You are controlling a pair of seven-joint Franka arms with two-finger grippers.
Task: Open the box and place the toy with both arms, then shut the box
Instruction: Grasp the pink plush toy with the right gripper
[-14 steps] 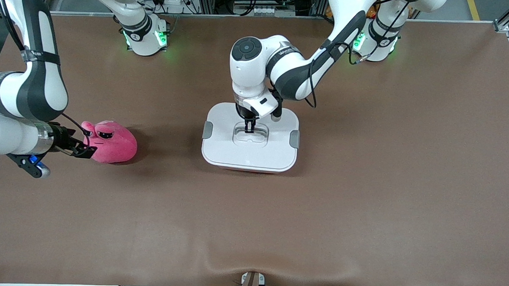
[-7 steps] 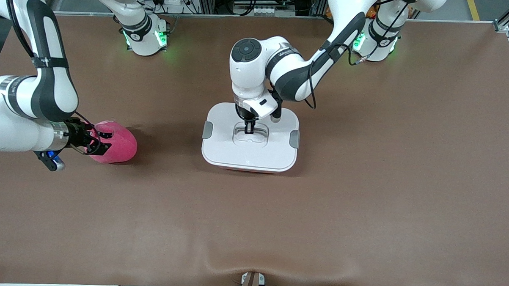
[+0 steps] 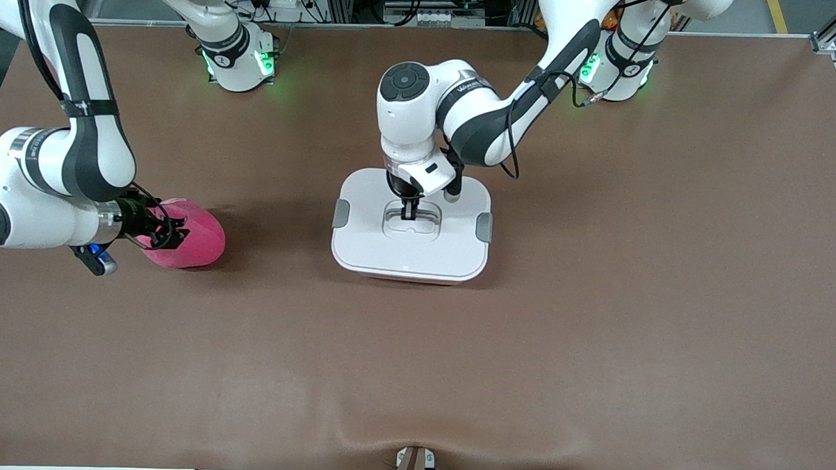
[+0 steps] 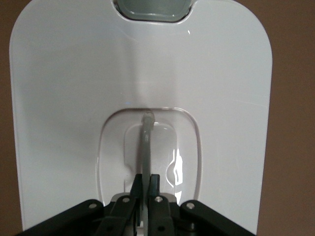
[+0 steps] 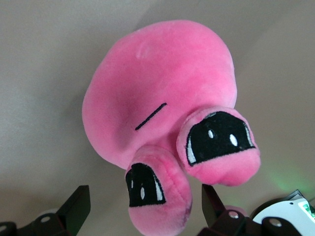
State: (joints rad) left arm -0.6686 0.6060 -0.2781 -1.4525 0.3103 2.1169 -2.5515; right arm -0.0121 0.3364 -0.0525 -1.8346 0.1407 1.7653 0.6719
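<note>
Brown table (image 3: 596, 304), left gripper (image 4: 146, 189) pinching lid handle (image 4: 146, 142)

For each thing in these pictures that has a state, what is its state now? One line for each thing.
box: closed, lid on.
lid: seated on the box.
lid handle: pinched by the left gripper.
toy: lying on the table, not held.
left gripper: shut on the lid handle.
right gripper: open, over the toy.

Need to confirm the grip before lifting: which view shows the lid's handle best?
Left wrist view: the handle fills the middle, pinched by the left end effector. Front view shows it small, partly hidden by the arm. Right wrist view shows none.
</note>
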